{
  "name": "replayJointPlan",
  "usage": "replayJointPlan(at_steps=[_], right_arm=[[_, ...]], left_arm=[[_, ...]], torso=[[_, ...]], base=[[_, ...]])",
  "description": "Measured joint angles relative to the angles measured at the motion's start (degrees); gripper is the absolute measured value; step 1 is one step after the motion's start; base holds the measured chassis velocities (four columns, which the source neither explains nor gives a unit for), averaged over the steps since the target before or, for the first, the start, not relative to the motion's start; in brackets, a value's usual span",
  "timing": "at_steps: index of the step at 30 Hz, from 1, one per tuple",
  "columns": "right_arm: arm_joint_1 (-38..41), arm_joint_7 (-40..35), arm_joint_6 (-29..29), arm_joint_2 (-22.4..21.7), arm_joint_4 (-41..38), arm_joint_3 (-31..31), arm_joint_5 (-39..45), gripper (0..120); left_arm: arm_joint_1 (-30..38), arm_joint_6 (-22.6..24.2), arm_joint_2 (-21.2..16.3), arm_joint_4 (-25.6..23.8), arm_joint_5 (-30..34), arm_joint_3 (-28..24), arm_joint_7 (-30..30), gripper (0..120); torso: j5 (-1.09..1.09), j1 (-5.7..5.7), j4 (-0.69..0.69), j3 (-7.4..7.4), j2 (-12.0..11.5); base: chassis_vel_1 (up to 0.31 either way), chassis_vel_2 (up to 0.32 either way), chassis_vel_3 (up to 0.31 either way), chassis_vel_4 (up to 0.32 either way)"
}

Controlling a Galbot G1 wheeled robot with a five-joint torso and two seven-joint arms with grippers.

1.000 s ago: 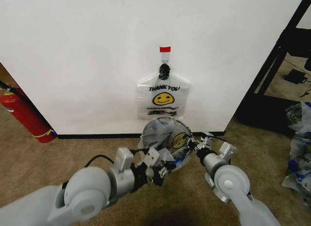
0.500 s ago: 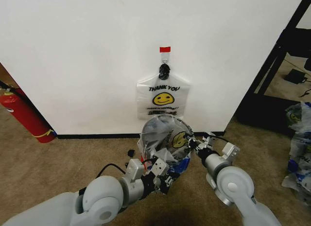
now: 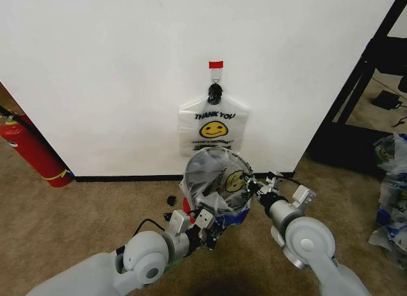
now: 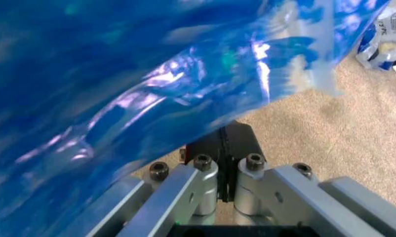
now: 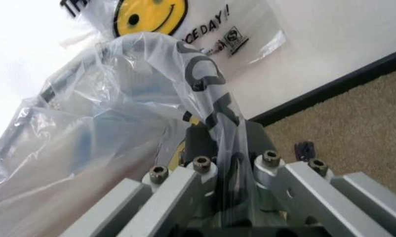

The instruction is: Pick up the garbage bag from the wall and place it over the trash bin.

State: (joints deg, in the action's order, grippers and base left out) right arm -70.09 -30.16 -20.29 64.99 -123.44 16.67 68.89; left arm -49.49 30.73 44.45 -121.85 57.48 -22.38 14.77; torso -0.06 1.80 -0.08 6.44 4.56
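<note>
Wall (image 3: 114,79): you face a plain white surface with a black baseboard along the carpet; a dark frame stands at its right edge.
Carpet (image 3: 63,213): you have open brown floor to the left of the arms and in front of the baseboard.
Fire extinguisher (image 3: 32,149): red, leaning at the wall's far left, well apart from the work.
Spare bag (image 3: 213,127): smiley "THANK YOU" bag hanging flat from the red-taped hook (image 3: 216,67), just above the bin.
Garbage bag (image 3: 216,178): spread open over the bin's mouth, its rim stretched between your two hands; the bin's blue side shows at the near edge.
Trash bin (image 3: 188,214): mostly covered by the bag, only a strip of its side showing near the left hand.
Left hand (image 3: 206,231): low at the bag's near-left edge, shut beside the bin's blue side.
Right hand (image 3: 255,189): at the bag's right edge, clenched on the clear film.
</note>
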Motion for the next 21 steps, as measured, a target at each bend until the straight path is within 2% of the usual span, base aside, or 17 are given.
replayJointPlan(at_steps=[3,6,9,10,11,12,14,15,17,18,21], right_arm=[[0.0,0.0,0.0,-0.2,0.3,0.2,0.0,1],[0.2,0.1,0.0,-0.5,0.7,0.4,-0.1,1],[0.4,0.1,0.1,-0.6,1.1,0.4,-0.2,1],[0.4,0.1,0.1,-0.6,1.1,0.4,-0.2,1],[0.5,0.1,0.1,-0.7,1.2,0.4,-0.2,1],[0.6,0.2,0.1,-0.7,1.4,0.5,-0.3,1],[0.6,0.2,0.1,-0.8,1.5,0.4,-0.4,1],[0.6,0.3,0.1,-0.8,1.5,0.4,-0.5,1],[0.6,0.3,0.1,-0.9,1.5,0.4,-0.6,1],[0.6,0.3,0.1,-0.9,1.5,0.4,-0.6,1],[0.4,0.3,0.1,-1.0,1.1,0.4,-0.8,1]], left_arm=[[-1.2,0.0,-0.8,-1.8,0.0,1.2,0.3,0],[-3.9,0.7,-3.4,-5.9,0.8,5.7,1.2,0],[-7.1,1.1,-5.5,-9.0,1.7,10.3,1.6,9],[-7.1,1.1,-5.5,-9.0,1.7,10.3,1.6,9],[-8.0,1.2,-5.8,-9.7,2.0,11.5,1.6,12],[-12.5,1.6,-7.0,-12.1,3.1,15.8,1.9,19],[-17.6,1.8,-8.2,-14.2,3.5,19.6,1.9,28],[-19.0,1.8,-8.5,-14.7,3.5,20.4,1.8,28],[-22.3,1.8,-9.8,-15.9,2.8,22.1,1.6,38],[-22.3,1.8,-9.8,-15.9,2.8,22.1,1.6,38],[-25.4,1.7,-10.7,-17.1,1.6,23.6,1.4,51]], torso=[[0.0,0.0,0.0,0.0,0.0],[0.01,0.0,0.0,0.0,0.0],[0.02,0.0,0.0,0.0,0.0],[0.02,0.0,0.0,0.0,0.0],[0.02,0.0,0.0,0.0,0.0],[0.0,0.0,-0.01,-0.01,0.0],[0.01,0.0,0.02,-0.01,0.0],[0.01,0.0,0.02,0.0,0.0],[0.0,0.0,0.02,-0.01,0.0],[0.0,0.0,0.02,-0.01,0.0],[0.01,0.0,0.0,0.0,0.0]], base=[[0.0,0.0,0.0,0.0],[0.0,0.0,0.0,0.0],[0.0,0.0,0.0,0.0],[0.0,0.0,0.0,0.0],[0.0,0.0,0.0,0.0],[0.0,0.0,0.0,0.0],[0.0,0.0,0.0,0.0],[0.0,0.0,0.0,0.0],[0.0,0.0,0.0,0.0],[0.0,0.0,0.0,0.0],[0.0,0.0,0.0,0.0]])
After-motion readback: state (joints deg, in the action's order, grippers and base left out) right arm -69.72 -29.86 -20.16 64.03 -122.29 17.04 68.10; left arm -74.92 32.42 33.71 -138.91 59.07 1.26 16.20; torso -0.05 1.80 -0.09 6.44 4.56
